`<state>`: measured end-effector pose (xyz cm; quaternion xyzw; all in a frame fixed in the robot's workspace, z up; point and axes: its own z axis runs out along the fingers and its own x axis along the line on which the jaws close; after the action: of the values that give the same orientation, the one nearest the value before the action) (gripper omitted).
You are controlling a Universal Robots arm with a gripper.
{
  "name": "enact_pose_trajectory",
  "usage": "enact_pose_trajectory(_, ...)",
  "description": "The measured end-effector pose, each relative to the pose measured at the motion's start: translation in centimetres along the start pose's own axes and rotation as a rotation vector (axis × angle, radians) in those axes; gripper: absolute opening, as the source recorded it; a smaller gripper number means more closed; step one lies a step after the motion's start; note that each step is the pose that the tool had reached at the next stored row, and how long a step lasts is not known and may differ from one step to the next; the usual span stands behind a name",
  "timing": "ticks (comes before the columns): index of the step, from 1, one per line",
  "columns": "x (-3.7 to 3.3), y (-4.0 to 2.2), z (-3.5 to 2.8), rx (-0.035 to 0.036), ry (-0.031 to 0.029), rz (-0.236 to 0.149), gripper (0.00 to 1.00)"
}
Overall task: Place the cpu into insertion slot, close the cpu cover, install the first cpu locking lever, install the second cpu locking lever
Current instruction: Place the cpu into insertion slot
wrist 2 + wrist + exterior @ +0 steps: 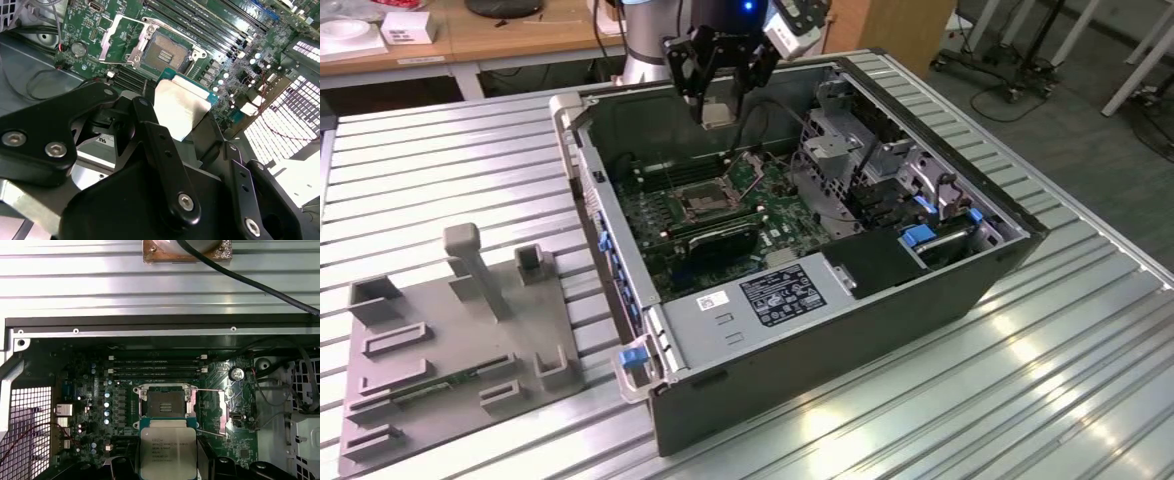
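Note:
My gripper (716, 110) hangs above the open computer case, shut on the cpu (716, 117), a small flat silver-tan chip. In both wrist views the cpu (167, 452) (182, 110) sits between the black fingers (206, 462), well above the green board. The insertion slot (162, 402) (167, 52) (698, 205) lies bare, its dark centre exposed, just ahead of the chip. The cpu cover (222, 412) (119, 39) is swung open beside the slot. Two thin locking levers (206, 390) stand released at the slot's side.
Long black memory slots (155, 367) run beside the socket. A metal drive cage (847, 165) and cables (767, 120) fill the case's side at the exterior view's right. A grey fixture plate (454, 340) lies on the ribbed table at the exterior view's left.

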<state>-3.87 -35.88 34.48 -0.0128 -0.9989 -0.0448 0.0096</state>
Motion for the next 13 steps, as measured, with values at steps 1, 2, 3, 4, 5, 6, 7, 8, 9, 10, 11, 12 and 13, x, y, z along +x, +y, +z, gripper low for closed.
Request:
enact_pose_trajectory(1, 0.0, -0.01, 0.15, 0.0, 0.0, 0.0, 0.54)
enact_pose_trajectory(2, -0.01, -0.03, 0.31, 0.0, 0.0, 0.0, 0.54)
enact_pose_trajectory(3, -0.01, -0.04, 0.44, 0.0001, 0.0, 0.0, 0.54)
enact_pose_trajectory(4, -0.01, -0.05, 0.57, 0.0, 0.0, 0.0, 0.54)
enact_pose_trajectory(5, -0.02, -0.06, 0.7, 0.0, 0.0, 0.0, 0.54)
enact_pose_trajectory(6, -0.02, -0.07, 0.81, 0.0, 0.0, 0.0, 0.54)
enact_pose_trajectory(7, -0.02, -0.08, 0.92, -0.0001, 0.0, 0.0, 0.54)
enact_pose_trajectory(8, -0.02, -0.09, 1.01, -0.0001, 0.0, 0.0, 0.54)
enact_pose_trajectory(9, -0.02, -0.1, 1.09, 0.0, 0.0, 0.0, 0.54)
enact_pose_trajectory(10, -0.03, -0.1, 1.16, 0.0, 0.0, 0.0, 0.54)
enact_pose_trajectory(11, -0.03, -0.11, 1.23, 0.0001, 0.0, 0.0, 0.54)
enact_pose_trajectory(12, -0.03, -0.11, 1.28, 0.0001, 0.0001, 0.0, 0.54)
enact_pose_trajectory(13, -0.03, -0.11, 1.31, 0.0002, 0.0001, 0.0, 0.54)
